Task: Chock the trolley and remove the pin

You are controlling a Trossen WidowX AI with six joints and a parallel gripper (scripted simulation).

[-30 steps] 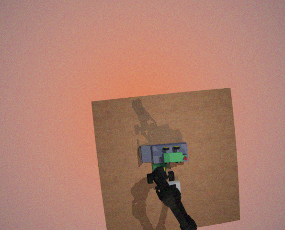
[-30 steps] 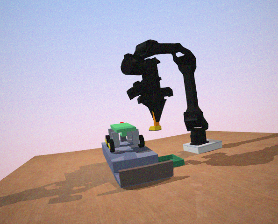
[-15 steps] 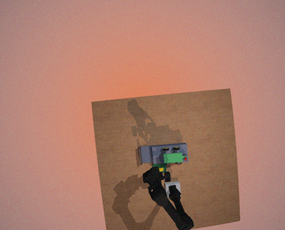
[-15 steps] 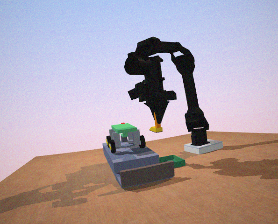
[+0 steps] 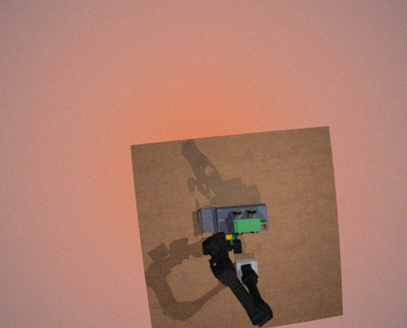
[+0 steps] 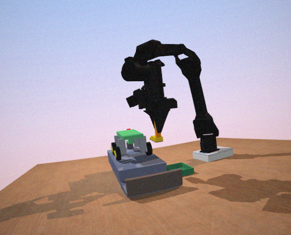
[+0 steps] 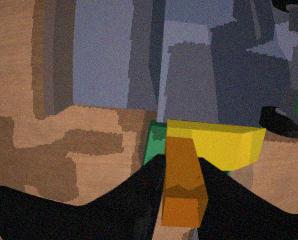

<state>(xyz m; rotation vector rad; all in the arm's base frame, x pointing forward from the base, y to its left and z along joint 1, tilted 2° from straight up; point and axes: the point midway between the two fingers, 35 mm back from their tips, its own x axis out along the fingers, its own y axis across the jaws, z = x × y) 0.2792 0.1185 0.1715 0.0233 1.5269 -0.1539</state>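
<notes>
My gripper [image 6: 159,131] [image 7: 179,164] is shut on the orange handle of the yellow chock [image 5: 228,236] [image 6: 156,138] [image 7: 224,147]. The chock hangs in the air above the green tray [image 6: 188,170] [image 7: 154,145], beside the ramp's near long side. The green-topped trolley [image 5: 247,225] [image 6: 129,133] stands on the upper part of the grey-blue ramp [image 5: 207,220] [image 6: 143,165] [image 7: 101,55]. One black wheel [image 7: 279,122] shows at the right of the wrist view. The red pin head [image 5: 265,226] [image 6: 128,129] shows at the trolley's uphill end. The pin's shaft is hidden.
An upright brown board [image 6: 154,181] closes the ramp's low end. The arm's pale base [image 5: 241,262] [image 6: 225,152] stands beyond the tray on the wooden table [image 5: 295,169] [image 6: 64,209]. The arm and its shadows cover part of the table.
</notes>
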